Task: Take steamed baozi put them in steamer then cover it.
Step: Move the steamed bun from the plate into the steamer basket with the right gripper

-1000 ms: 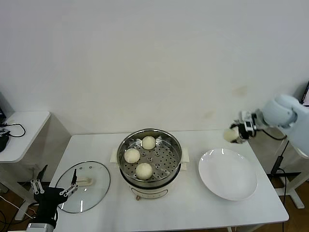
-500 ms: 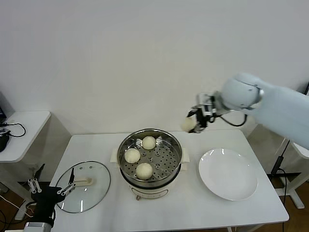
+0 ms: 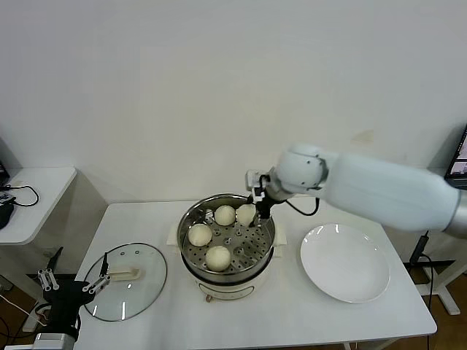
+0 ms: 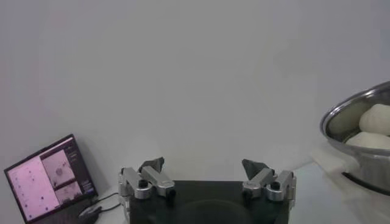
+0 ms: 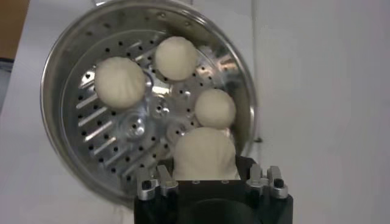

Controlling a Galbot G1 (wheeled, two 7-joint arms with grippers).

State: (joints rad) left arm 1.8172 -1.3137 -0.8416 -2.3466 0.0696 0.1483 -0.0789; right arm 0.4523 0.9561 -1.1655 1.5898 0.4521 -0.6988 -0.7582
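Observation:
The steamer (image 3: 250,238) stands mid-table, a shiny perforated basket in a cream pot. Three steamed baozi lie in it: one at the back (image 3: 224,215), one on the left (image 3: 199,234), one in front (image 3: 217,257). My right gripper (image 3: 252,209) hangs over the basket's back right part, shut on a fourth baozi (image 3: 246,214). In the right wrist view this baozi (image 5: 204,153) sits between the fingers above the steamer floor (image 5: 103,140). The glass cover (image 3: 125,282) lies flat on the table to the left. My left gripper (image 3: 71,282) is open and empty by the table's left edge.
An empty white plate (image 3: 344,262) lies right of the steamer. A small side table (image 3: 33,197) with cables stands at far left. The left wrist view shows a lit screen (image 4: 49,179) and the steamer's side (image 4: 359,125).
My right arm has swung left from above the plate to over the steamer, carrying the baozi level toward the basket. The left gripper has drifted slightly left.

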